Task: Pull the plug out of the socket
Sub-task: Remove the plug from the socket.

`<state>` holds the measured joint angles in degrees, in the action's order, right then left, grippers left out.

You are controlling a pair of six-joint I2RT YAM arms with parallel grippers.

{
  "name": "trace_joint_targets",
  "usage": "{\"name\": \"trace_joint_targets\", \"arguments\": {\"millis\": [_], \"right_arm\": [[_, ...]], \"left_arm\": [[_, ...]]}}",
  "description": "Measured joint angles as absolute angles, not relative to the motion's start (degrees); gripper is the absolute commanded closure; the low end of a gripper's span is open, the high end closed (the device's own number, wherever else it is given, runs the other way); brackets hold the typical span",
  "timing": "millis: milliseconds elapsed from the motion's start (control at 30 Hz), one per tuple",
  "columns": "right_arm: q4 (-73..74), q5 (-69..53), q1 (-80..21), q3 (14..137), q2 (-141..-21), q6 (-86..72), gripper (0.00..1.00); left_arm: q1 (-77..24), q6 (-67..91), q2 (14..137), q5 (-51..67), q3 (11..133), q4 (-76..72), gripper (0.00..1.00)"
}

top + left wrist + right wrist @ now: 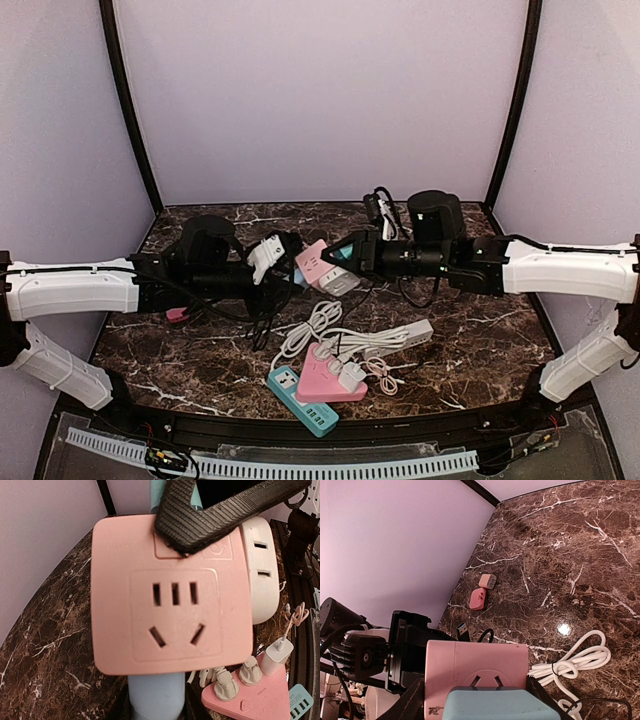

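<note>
The pull is still to come, we think: right gripper (338,258) clamps the socket (172,600), holes empty; left gripper (270,262) state we cannot tell.

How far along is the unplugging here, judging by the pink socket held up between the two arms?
Not done yet: the pink socket is up in the air, and its face toward the left wrist camera shows only empty slots. In hand: the right gripper has its jaws closed on it. A light-blue piece sits at the left gripper, against the socket; whether it is the plug is unclear. Left: pulling the plug out of the socket.
</note>
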<state>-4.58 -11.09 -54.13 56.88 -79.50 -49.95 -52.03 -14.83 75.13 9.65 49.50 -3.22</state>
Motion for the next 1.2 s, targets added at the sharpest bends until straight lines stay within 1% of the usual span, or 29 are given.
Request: {"name": "trace_joint_targets", "arguments": {"millis": [333, 600, 900, 1200], "right_arm": [[-3.8, -15.4, -52.1, 56.9, -79.3, -50.0, 1.0], [-3.6, -16.1, -51.8, 56.7, -79.1, -50.1, 1.0], [-9.3, -13.5, -53.0, 51.4, -76.6, -53.3, 1.0], [-12.1, -9.2, -54.8, 49.8, -76.3, -55.6, 1.0]], "left_arm": [[-52.6, -15.4, 75.1, 10.0, 49.6, -3.0, 0.99], [-52.9, -15.2, 75.1, 9.9, 49.6, -3.0, 0.99], [-53.4, -13.4, 75.1, 10.4, 49.6, -3.3, 0.99], [-53.4, -11.5, 75.1, 9.9, 49.6, -3.4, 0.99]]}}
